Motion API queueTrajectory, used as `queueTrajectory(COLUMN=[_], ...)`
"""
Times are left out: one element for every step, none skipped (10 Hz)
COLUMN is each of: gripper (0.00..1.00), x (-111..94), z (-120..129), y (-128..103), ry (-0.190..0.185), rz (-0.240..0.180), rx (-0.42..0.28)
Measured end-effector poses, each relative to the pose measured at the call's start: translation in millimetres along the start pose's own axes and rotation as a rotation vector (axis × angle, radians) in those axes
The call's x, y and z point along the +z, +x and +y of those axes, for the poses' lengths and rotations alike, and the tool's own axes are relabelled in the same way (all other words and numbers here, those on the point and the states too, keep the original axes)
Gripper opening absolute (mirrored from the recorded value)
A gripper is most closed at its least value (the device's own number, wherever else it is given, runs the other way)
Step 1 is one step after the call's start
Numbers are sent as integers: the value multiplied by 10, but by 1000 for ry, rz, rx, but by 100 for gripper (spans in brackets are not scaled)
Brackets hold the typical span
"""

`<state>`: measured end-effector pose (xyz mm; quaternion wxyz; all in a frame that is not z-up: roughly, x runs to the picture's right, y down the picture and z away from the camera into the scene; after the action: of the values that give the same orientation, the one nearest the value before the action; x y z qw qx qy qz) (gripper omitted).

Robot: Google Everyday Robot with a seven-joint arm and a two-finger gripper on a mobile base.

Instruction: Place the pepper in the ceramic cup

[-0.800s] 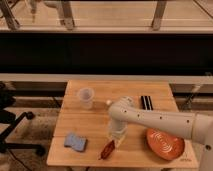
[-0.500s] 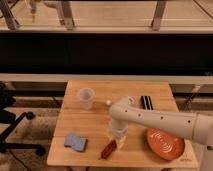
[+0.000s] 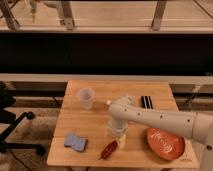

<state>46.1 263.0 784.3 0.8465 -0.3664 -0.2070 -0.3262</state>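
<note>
The pepper (image 3: 108, 149) is a small glossy red chili lying near the front edge of the wooden table (image 3: 95, 120). The ceramic cup (image 3: 86, 98) is a pale handleless tumbler standing upright at the table's back left. My gripper (image 3: 116, 135) hangs at the end of the white arm (image 3: 155, 117), pointing down just right of and behind the pepper, close above the table. The arm comes in from the right. The gripper is well to the front right of the cup.
A round orange-red plate (image 3: 165, 142) lies at the front right. A blue sponge (image 3: 75, 142) lies at the front left. A dark ridged object (image 3: 146, 102) sits at the back right. An office chair (image 3: 12, 125) stands left of the table.
</note>
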Motion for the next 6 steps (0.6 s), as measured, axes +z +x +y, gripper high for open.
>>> queueTrajectory(gripper=[53,56,65,73,80,80], x=[-31,-22,-11,-7,-6,-3], z=[-18,29,35,33,30,43], y=[-17,-22,-58,-96,-134,-141], ry=[-1,6,20,25,31,36], rz=[-4,-14,-23,-24,-24,-25], rx=[-3,9,15,13,16,25])
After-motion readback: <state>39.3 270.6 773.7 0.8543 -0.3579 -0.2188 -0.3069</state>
